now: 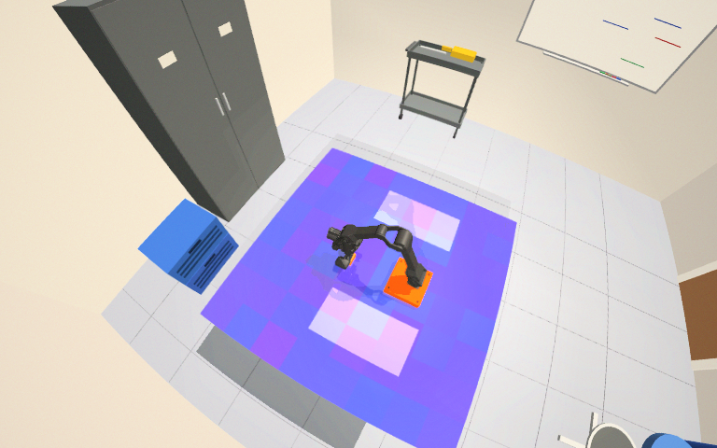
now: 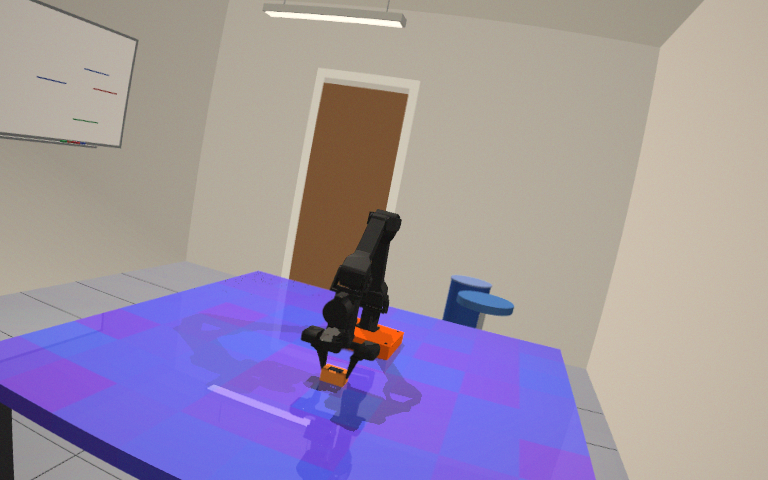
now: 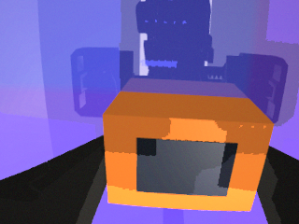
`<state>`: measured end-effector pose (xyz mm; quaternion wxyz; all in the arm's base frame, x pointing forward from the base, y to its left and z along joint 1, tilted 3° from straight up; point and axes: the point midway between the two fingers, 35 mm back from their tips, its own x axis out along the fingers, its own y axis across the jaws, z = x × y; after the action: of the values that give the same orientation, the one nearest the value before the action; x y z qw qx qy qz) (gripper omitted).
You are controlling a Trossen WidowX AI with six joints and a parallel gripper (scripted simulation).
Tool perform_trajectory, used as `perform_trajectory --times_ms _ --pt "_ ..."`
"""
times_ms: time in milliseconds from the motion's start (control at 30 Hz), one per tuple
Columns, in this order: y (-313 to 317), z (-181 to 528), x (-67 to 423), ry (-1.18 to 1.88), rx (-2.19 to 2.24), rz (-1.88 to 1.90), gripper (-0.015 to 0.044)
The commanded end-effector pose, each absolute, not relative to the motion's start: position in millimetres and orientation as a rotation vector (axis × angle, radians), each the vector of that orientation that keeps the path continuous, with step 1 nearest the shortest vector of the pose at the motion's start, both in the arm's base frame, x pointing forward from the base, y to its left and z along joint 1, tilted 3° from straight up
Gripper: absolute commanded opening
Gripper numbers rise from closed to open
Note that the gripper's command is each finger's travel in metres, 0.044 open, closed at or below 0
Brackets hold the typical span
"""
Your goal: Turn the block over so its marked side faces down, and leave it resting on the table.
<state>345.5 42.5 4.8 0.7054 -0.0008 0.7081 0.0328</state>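
Claw (image 2: 338,362) clamps the orange block (image 3: 186,152) on the desk (image 2: 481,407) at frame centre, dark marked side up, so lifting and rolling it over likely comes next.

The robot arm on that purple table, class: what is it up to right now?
A single black arm has its tool lowered over a small orange block on the purple table. The fingers are shut on the block's two sides, gripping it. The block sits on the table with its dark marked face turned up toward the wrist camera, so the flip has not begun; lifting and turning it over would likely come next.
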Motion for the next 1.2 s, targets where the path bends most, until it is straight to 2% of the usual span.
perform_trajectory --times_ms 0,200,367,400,633,1167 --pt "42.0 1.7 344.6 1.582 -0.001 0.065 0.0183" --pt "42.0 1.7 344.6 1.582 -0.001 0.065 0.0142" --pt "41.0 26.7 345.2 1.582 -0.001 0.065 0.0011" --pt "40.9 30.5 345.1 1.582 -0.001 0.065 0.0000" --pt "40.9 31.2 345.3 1.571 -0.001 0.065 0.0000" --pt "41.4 22.8 347.1 1.321 0.002 0.061 0.0000"
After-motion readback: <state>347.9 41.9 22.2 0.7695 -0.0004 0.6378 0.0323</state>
